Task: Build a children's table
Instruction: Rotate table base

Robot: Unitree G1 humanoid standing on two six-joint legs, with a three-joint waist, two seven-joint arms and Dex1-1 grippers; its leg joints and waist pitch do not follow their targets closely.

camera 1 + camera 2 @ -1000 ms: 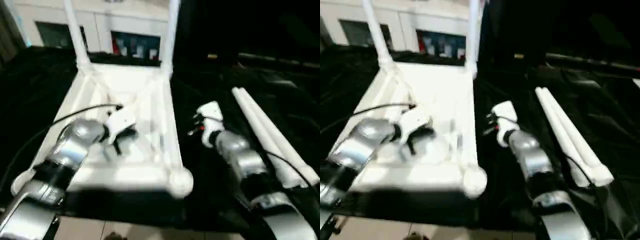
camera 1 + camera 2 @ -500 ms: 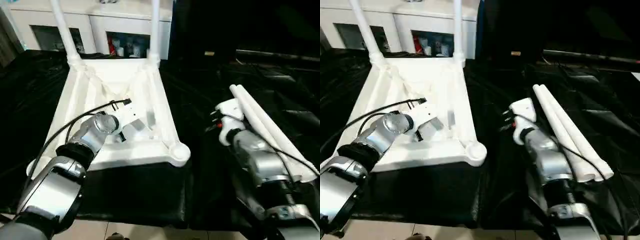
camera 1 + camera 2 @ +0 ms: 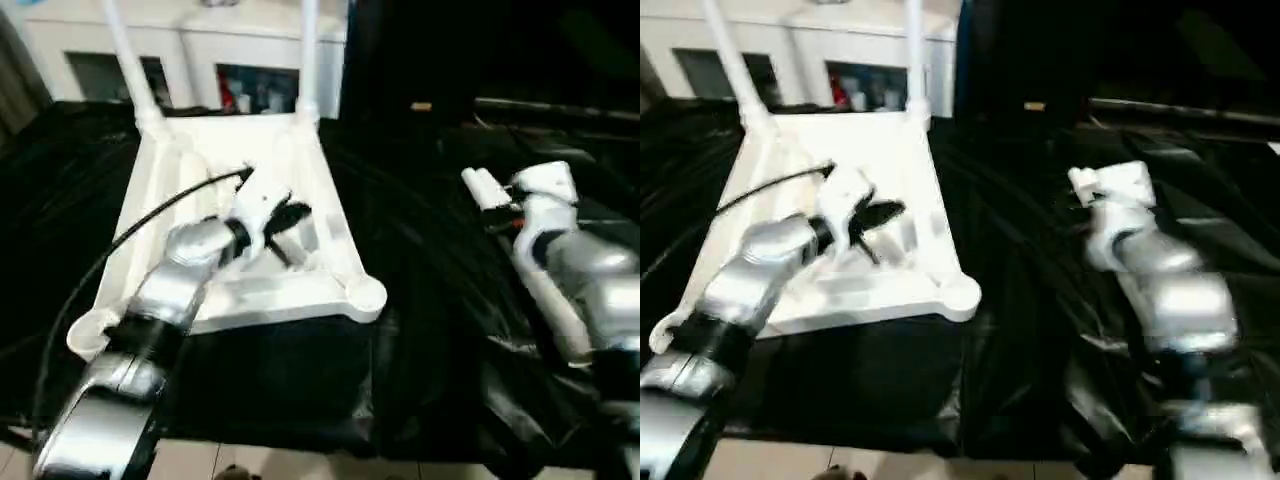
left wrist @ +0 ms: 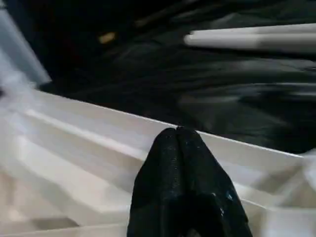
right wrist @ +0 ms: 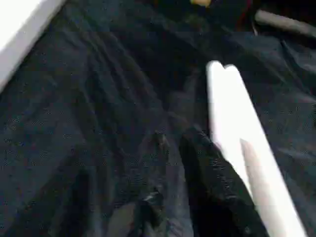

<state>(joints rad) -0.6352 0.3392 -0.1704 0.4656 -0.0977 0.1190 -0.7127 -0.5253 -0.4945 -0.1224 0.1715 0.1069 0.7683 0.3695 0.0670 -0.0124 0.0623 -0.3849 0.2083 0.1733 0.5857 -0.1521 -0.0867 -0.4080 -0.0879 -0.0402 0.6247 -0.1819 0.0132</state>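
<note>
Black cloth [image 3: 430, 300] creased across the work surface, white cabinet [image 3: 215, 45] beyond its far edge, red items [image 3: 232, 95] on a cabinet shelf, pale floor [image 3: 300, 465] below the near edge.

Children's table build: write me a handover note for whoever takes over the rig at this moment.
Left claw: shut, empty, over the ribbed underside of the upturned table top.
Right claw: beside the two loose legs lying on the black cloth; not gripping them; I cannot tell whether it is open.
Done: two legs stand in the far corner sockets.
Left: fit the two loose legs into the near sockets, one of them at, then turn the table upright.
</note>
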